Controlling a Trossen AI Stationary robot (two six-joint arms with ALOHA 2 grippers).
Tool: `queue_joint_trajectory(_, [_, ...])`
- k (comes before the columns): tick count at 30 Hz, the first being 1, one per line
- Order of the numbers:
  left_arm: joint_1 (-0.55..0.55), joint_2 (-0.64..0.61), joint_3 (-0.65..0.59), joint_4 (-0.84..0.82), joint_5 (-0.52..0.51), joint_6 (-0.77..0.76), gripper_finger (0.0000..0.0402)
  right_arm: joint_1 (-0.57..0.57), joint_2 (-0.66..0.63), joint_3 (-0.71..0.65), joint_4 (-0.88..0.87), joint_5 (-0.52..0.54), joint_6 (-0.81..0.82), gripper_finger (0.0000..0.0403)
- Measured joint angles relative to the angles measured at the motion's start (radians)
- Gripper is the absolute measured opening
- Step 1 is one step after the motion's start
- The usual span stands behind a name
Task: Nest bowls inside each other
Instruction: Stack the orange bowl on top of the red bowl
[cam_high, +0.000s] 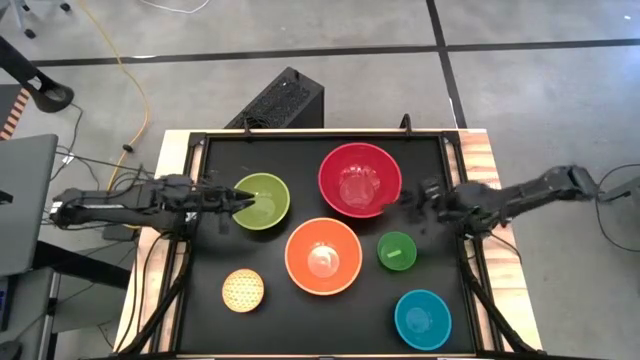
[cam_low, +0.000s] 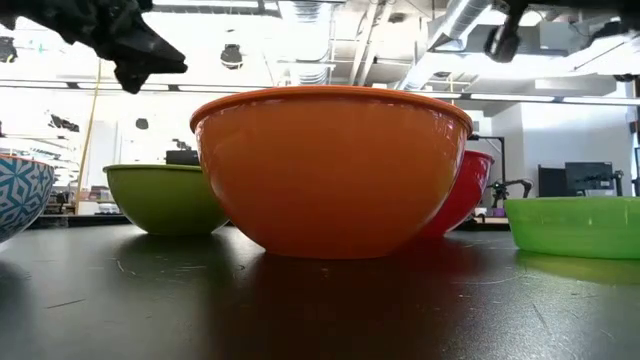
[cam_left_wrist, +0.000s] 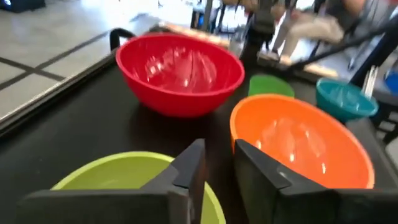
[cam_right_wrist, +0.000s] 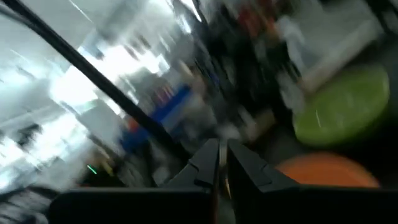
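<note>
Six bowls stand upright on their bases on the black table top. They are the red bowl (cam_high: 360, 180) at the far middle, the lime green bowl (cam_high: 265, 203) to its left and the orange bowl (cam_high: 323, 256) in the middle. The small bright green bowl (cam_high: 397, 250), the teal bowl (cam_high: 422, 319) and the dotted yellow bowl (cam_high: 243, 290) stand nearer. My left gripper (cam_high: 248, 200) (cam_left_wrist: 217, 152) hangs above the lime green bowl (cam_left_wrist: 118, 177), open by a small gap with nothing in it. My right gripper (cam_high: 405, 198) (cam_right_wrist: 222, 148) hangs beside the red bowl's right rim, raised and slightly open on nothing.
The black table top (cam_high: 220, 170) has a raised frame (cam_high: 320, 133) around it. A dark box (cam_high: 280, 100) stands on the floor behind the far edge. Bare room lies along the table's near middle and its left strip.
</note>
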Motion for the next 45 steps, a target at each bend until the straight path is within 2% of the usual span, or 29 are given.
queue_joint_trajectory(3, [0.000,0.073,0.011,0.003,0.001,0.015,0.0044,0.075,0.149,0.196,-0.334,0.049,0.129,0.0046])
queue_joint_trajectory(8, [0.000,0.144,0.011,0.006,-0.001,0.016,0.0012,0.118,0.392,0.506,-0.918,0.052,0.372,0.0046])
queue_joint_trajectory(13, [0.000,0.181,0.011,0.016,-0.038,0.006,0.0003,0.115,0.591,0.708,-1.241,-0.001,0.514,0.0046])
queue_joint_trajectory(18, [0.000,0.196,0.011,0.024,-0.129,0.003,0.0017,0.106,0.731,0.802,-1.252,-0.030,0.527,0.0048])
queue_joint_trajectory(23, [0.000,0.196,0.011,0.044,-0.129,0.016,0.0043,0.065,0.823,0.850,-1.253,-0.112,0.533,0.0076])
queue_joint_trajectory(26, [0.000,0.196,0.011,0.042,-0.129,0.015,0.0063,0.046,0.855,0.852,-1.256,-0.134,0.532,0.0113])
queue_joint_trajectory(32, [0.000,0.196,0.011,0.033,-0.128,-0.013,0.0098,0.038,0.848,0.851,-1.265,-0.141,0.532,0.0217])
queue_joint_trajectory(35, [0.000,0.196,0.011,0.032,-0.120,-0.014,0.0107,0.032,0.842,0.851,-1.269,-0.137,0.532,0.0250])
queue_joint_trajectory(45, [0.000,0.196,0.012,0.027,-0.105,-0.041,0.0113,0.025,0.921,0.824,-1.280,-0.107,0.529,0.0260])
